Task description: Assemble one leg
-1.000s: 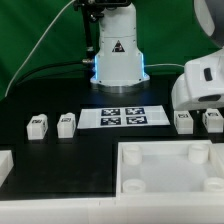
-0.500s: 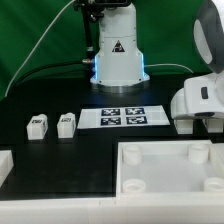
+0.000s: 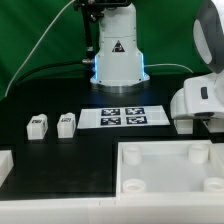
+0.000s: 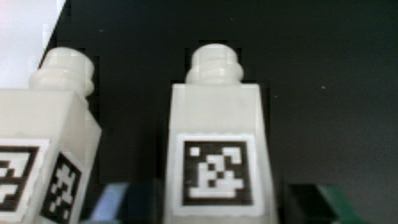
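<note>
In the wrist view a leg (image 4: pixel 219 140), a small white block with a marker tag on its face and a knobbed peg at its far end, lies between my two fingers. My gripper (image 4: pixel 221 205) is open, with a dark gap between each fingertip (image 4: pixel 118 200) and the leg. A second leg (image 4: pixel 45 140) lies right beside it, outside the jaws. In the exterior view the arm's white hand (image 3: pixel 200 100) is low over the table at the right and hides all but the lower ends of both these legs. Two more legs (image 3: pixel 37 125) (image 3: pixel 66 124) lie at the exterior view's left.
The marker board (image 3: pixel 122 117) lies mid-table before the robot base (image 3: pixel 118 60). The large white tray-like piece with corner sockets (image 3: pixel 165 170) fills the near right. Another white part (image 3: pixel 4 166) shows at the near left edge.
Since a second ago the hand has come down over the two legs at the exterior view's right and now hides all but their lower ends. It has held still over the last half second.
</note>
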`<state>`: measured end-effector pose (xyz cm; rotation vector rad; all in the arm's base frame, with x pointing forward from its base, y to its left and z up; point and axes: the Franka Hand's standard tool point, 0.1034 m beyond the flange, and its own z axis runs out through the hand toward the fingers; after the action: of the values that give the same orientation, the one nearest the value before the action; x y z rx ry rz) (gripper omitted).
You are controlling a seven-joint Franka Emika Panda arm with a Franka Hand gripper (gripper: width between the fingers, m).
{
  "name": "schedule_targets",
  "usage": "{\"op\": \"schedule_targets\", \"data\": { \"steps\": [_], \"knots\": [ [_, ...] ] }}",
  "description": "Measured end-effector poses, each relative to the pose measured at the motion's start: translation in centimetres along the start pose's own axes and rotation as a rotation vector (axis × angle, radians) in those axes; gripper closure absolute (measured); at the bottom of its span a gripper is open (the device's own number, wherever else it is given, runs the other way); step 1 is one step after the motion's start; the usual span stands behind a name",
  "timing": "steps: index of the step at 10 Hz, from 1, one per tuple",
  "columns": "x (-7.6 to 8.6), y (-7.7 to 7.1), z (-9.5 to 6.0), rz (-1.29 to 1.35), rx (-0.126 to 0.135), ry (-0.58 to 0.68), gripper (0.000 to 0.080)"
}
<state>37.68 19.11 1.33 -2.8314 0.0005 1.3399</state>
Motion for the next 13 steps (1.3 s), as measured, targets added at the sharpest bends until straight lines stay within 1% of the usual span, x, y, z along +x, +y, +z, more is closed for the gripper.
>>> {"op": "schedule_targets", "data": {
  "steps": [5,6,7,8,9,10,11,12,13],
  "knots": [
    [0.0,0.0,0.0,0.000,0.000,0.000,0.0509],
    [0.0,0.2,-0.4,-0.008,-0.002,0.005,0.0509],
    [-0.2,0.7,-2.0,-0.016,0.002,0.022,0.0508],
    [-1.2,1.4,-4.3,-0.025,0.004,0.023,0.0507],
    [-1.8,2.0,-7.4,-0.065,0.005,0.069,0.0507],
    [-3.0,3.1,-10.0,-0.101,0.011,0.080,0.0507],
    [-3.2,4.0,-12.8,-0.119,0.024,0.156,0.0507],
    [-3.5,4.9,-16.0,-0.130,0.030,0.308,0.0507],
    [-4.2,5.3,-18.4,-0.135,0.032,0.491,0.0507]
  ]
}}
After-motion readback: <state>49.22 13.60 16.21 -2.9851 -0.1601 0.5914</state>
